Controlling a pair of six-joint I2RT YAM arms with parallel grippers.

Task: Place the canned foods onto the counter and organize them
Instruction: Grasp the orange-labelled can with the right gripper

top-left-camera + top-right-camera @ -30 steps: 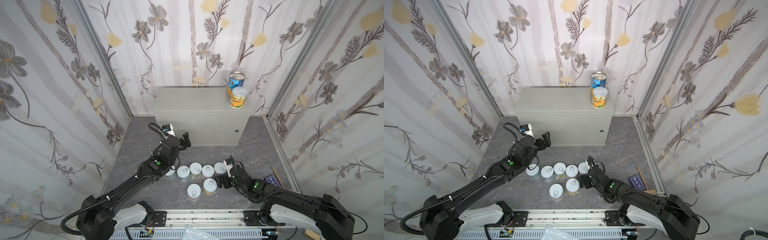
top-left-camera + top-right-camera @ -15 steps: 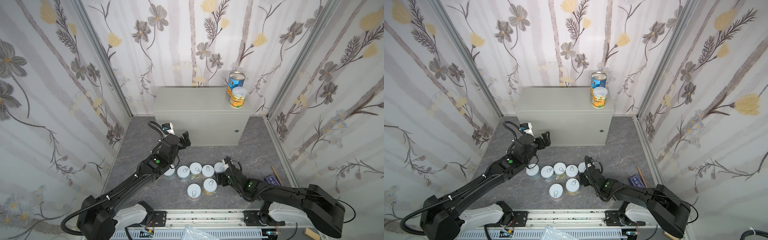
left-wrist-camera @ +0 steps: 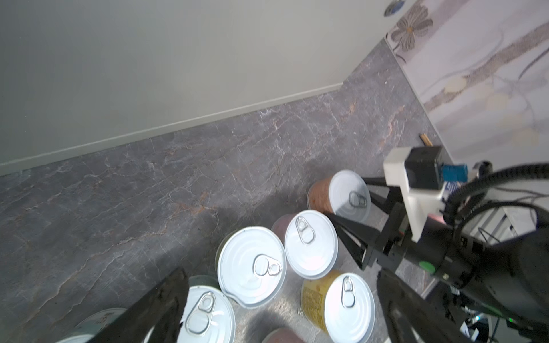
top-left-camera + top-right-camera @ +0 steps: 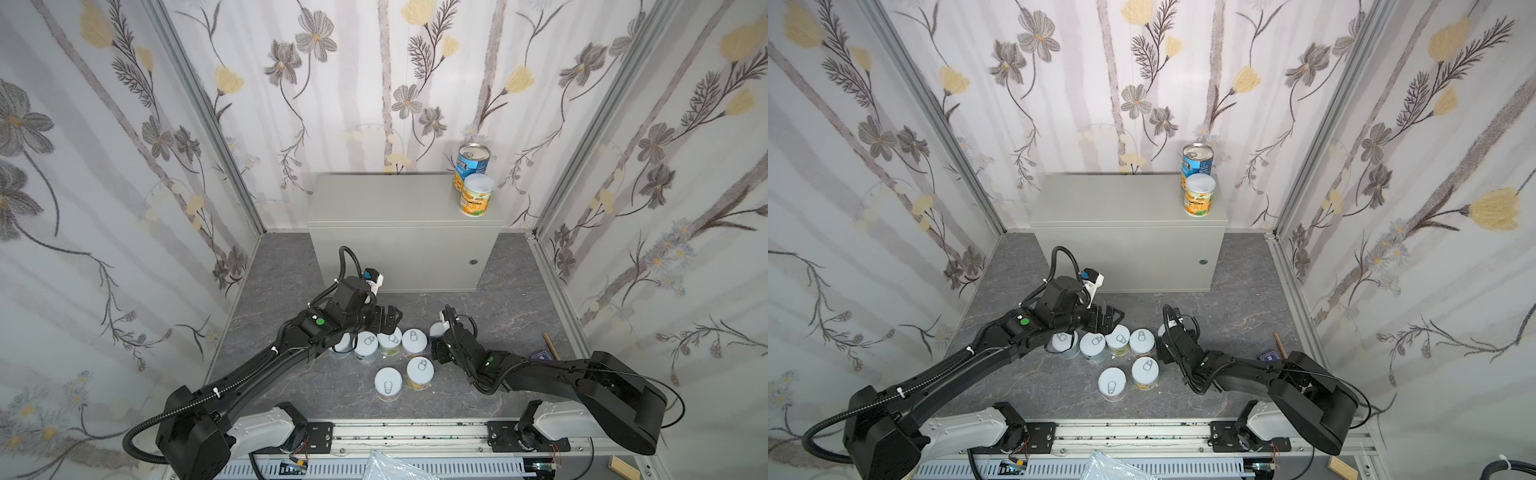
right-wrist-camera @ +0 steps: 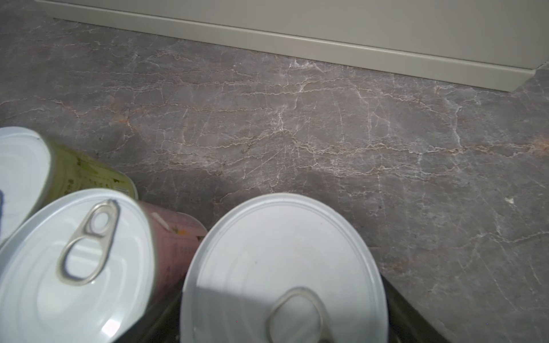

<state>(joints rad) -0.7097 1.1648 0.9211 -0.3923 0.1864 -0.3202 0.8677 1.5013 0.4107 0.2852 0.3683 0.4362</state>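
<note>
Right gripper (image 3: 343,196) straddles brown-labelled can (image 5: 282,261) on marbled floor (image 5: 326,133), can't tell if clamped or just around it; left gripper (image 4: 388,320) splayed wide, empty, over row of short cans (image 4: 368,345). Risk: finger knocks pink-labelled can (image 5: 80,261) just beside, or the lift clips left gripper. Counter (image 4: 395,199) holds only blue-labelled can (image 4: 471,160) and orange-yellow can (image 4: 476,199)

Both arms stretch forward and low; left hand (image 4: 388,321) spread wide, right hand (image 4: 438,337) angled down, jaws narrower.
</note>
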